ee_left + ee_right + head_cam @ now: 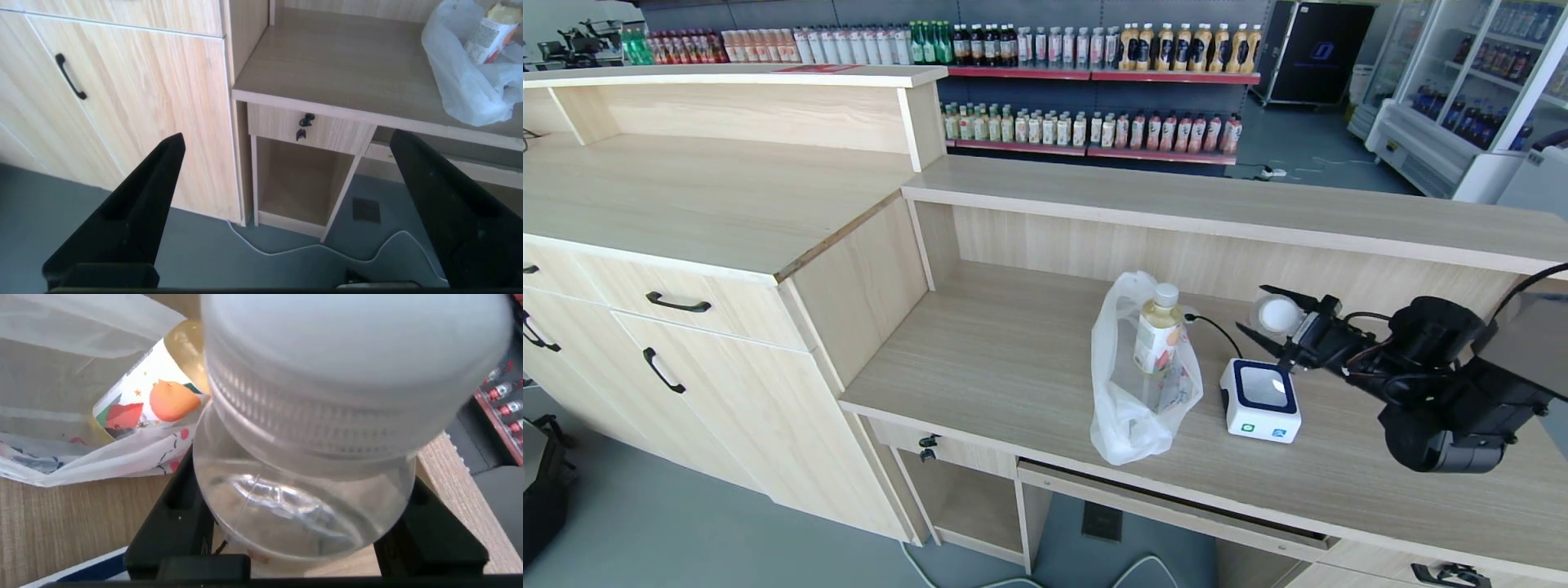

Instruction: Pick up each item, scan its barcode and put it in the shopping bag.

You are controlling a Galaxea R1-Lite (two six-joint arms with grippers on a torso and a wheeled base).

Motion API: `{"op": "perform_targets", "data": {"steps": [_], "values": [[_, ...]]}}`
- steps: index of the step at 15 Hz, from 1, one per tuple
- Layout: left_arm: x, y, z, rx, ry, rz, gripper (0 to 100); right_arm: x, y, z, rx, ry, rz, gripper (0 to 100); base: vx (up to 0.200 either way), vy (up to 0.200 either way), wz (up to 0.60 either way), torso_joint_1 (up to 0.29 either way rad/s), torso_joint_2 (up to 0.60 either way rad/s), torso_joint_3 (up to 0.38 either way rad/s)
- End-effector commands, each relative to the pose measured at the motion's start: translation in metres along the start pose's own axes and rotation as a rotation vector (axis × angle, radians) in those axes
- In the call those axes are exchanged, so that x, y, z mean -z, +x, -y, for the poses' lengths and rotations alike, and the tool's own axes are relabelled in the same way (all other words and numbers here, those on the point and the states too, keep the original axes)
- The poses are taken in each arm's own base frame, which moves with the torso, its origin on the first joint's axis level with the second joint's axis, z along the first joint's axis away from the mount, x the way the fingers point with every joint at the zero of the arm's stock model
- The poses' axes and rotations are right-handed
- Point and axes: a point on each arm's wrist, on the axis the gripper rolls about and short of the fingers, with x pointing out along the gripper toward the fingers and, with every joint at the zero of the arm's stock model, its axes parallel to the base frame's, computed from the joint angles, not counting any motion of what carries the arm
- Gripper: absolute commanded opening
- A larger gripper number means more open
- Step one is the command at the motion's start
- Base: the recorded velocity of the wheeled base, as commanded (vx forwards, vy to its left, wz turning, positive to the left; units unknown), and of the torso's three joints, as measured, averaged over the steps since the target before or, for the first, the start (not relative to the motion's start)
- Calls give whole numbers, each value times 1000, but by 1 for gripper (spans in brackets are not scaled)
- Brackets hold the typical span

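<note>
Our right fingers [1258, 310] are closed around a clear bottle [1278, 314] with a white cap, holding it in the air above the desk [1013, 359]. In the right wrist view the two fingers press the bottle's body from either side, below the ribbed cap. The bottle is tipped well off upright, with one round white end turned toward the head camera. We cannot tell where its barcode sits.

In the head view the scanner [1262, 392] lies at about 6 o'clock from the bottle, close by, with its window facing up. The bag [1119, 408] stands at about 8 o'clock, just beside the scanner's far side, and it already holds a juice bottle [1158, 335] standing upright.

We judge the scan to be the step in hand. It turns on bringing the bottle's label down over the window at 6 o'clock, then carrying it across to the bag's mouth at about 9 o'clock.

Our left fingers [288, 140] are spread wide and hold nothing. They hang low off the desk's near edge, well apart from the bag, so the right arm is by far the nearer.
</note>
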Motion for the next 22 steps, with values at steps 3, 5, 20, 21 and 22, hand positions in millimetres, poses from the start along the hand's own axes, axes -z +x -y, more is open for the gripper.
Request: {"op": "perform_targets", "data": {"steps": [3,5,20,21,22], "values": [[0,0,0,0,0,0,100,-77,-37,70,221,144,-38,0,0,0,0,0,0,0],[0,0,0,0,0,0,100,-93,-59,78,335,284,-136,0,0,0,0,0,0,0],[0,0,0,0,0,0,100,-107,-92,61,573,517,-527,0,0,0,80,0,0,1],[0,0,0,0,0,0,100,-112,-88,59,556,521,-508,0,0,0,600,-2,2,7],[0,0,0,0,0,0,100,-121,-78,52,516,542,-464,0,0,0,600,-7,-2,2]]}}
